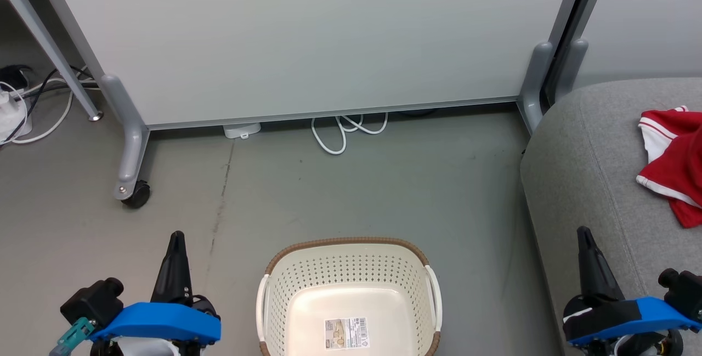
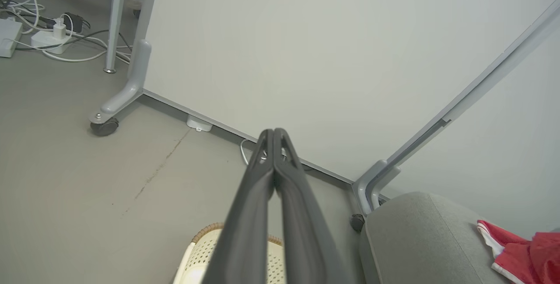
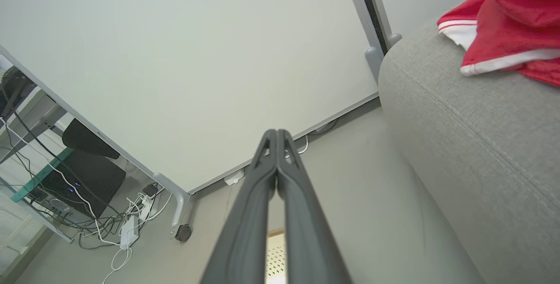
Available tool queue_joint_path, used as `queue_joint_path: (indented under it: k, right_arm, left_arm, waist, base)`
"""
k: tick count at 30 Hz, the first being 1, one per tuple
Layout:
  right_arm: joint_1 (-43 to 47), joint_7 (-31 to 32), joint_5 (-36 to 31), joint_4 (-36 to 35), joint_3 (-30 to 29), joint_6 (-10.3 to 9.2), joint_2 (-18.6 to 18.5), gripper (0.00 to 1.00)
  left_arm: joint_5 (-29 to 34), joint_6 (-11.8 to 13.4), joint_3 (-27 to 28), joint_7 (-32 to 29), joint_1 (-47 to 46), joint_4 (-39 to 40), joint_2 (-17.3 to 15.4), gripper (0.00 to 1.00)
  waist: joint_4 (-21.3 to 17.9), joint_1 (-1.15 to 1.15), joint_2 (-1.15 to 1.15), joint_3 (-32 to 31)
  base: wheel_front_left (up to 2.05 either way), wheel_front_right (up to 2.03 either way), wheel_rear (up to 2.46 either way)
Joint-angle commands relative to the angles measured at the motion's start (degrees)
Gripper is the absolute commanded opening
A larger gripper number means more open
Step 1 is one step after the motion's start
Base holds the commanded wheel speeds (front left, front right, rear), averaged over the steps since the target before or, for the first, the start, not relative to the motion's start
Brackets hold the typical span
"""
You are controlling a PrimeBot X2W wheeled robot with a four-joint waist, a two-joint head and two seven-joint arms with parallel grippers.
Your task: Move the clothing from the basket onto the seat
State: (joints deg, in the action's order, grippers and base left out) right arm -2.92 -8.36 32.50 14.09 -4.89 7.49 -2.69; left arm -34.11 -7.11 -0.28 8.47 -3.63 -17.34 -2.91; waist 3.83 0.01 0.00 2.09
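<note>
Red, white-trimmed clothing (image 1: 677, 164) lies on the grey upholstered seat (image 1: 592, 180); the cream perforated basket (image 1: 345, 268) sits empty. Both left gripper (image 1: 176, 243) and right gripper (image 1: 584, 238) are clenched on nothing; the task looks finished.

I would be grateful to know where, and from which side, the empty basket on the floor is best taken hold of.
I would grip the basket by a white side handle, coming down from above. It sits upright, the handles stand proud of the rim on either side, and inside lies just a flat label sticker.
</note>
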Motion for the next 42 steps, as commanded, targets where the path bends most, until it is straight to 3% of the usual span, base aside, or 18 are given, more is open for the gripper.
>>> queue_joint_path:
  k: [1,42]
  right_arm:
    - [-1.3,0.6,2.7,-0.9,-0.2,0.00,-0.2,0.00]
    - [-2.6,8.1,32.4,-0.6,-1.0,0.01,-0.2,0.00]
  left_arm:
    - [-2.5,-0.1,0.6,-0.5,-1.6,1.1,-0.2,0.00]
    - [-31.5,-0.4,3.7,-7.9,-2.3,2.4,-0.3,0.00]
  waist:
    - [-0.1,0.00,0.00,0.0]
    - [-1.6,-0.01,0.00,-0.8]
  base:
    - [0.00,0.00,0.00]
    - [0.00,0.00,0.00]
